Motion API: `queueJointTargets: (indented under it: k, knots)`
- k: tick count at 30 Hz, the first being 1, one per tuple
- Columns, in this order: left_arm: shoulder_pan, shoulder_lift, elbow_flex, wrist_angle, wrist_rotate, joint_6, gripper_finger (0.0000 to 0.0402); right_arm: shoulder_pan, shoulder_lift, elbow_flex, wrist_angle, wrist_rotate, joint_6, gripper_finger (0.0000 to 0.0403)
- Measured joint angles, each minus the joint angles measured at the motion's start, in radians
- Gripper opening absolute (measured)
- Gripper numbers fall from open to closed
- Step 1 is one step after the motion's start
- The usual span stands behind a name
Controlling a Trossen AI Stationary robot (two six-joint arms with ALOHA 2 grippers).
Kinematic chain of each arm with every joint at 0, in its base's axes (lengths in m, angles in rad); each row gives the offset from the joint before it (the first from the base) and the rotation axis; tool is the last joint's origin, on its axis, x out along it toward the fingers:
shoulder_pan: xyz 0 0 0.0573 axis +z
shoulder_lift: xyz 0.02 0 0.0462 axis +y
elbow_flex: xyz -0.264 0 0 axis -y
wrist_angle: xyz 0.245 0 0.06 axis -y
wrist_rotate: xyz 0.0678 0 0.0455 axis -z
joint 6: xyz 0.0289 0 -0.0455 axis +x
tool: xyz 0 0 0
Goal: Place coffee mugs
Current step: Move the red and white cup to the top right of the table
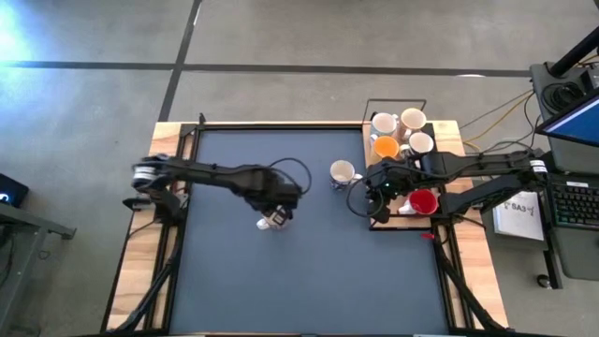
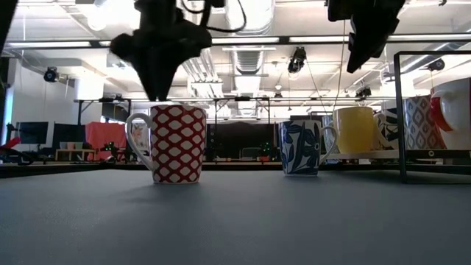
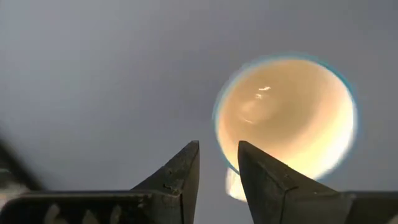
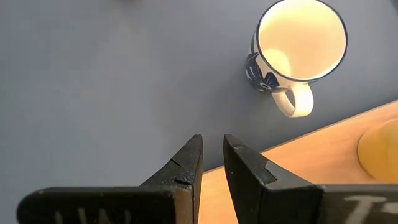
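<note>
Seven mugs showed from above: two stood on the dark worktop (image 1: 281,281) and five on the wooden tray (image 1: 398,222) at its right edge; the red-lattice mug (image 2: 174,142) stood upright mid-worktop, handle to the left in the low view; the blue-leaf mug (image 4: 298,46) — white inside, white handle — stood nearer the tray; on the tray sat three cream mugs (image 1: 400,122), an orange one (image 1: 386,146) and a red one (image 1: 423,201); the left end effector (image 3: 217,165) hung over the lattice mug, fingers nearly together, gripping nothing; the right end effector (image 4: 212,158) hovered at the tray's edge, likewise almost closed and empty.
</note>
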Motion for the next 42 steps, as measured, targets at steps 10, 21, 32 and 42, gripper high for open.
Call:
queueJointTargets:
  k: [10,21,32,42]
  knots:
    - [-0.015,-0.119,-0.277,0.326,0.012,-0.17,0.0093,0.0,0.0,-0.024,0.008,0.0,0.007,0.0054]
    - [-0.014,-0.112,-0.361,0.545,-0.062,-0.229,0.0071,0.0,0.0,-0.024,0.007,-0.001,0.051,0.0054]
    - [-0.008,-0.053,-0.314,0.676,-0.108,-0.226,0.0019,0.0,0.0,-0.025,0.009,0.0,0.051,0.0054]
    - [0.001,0.095,-0.143,0.685,-0.118,-0.139,0.0019,0.0,0.0,-0.025,0.012,-0.001,0.067,0.0054]
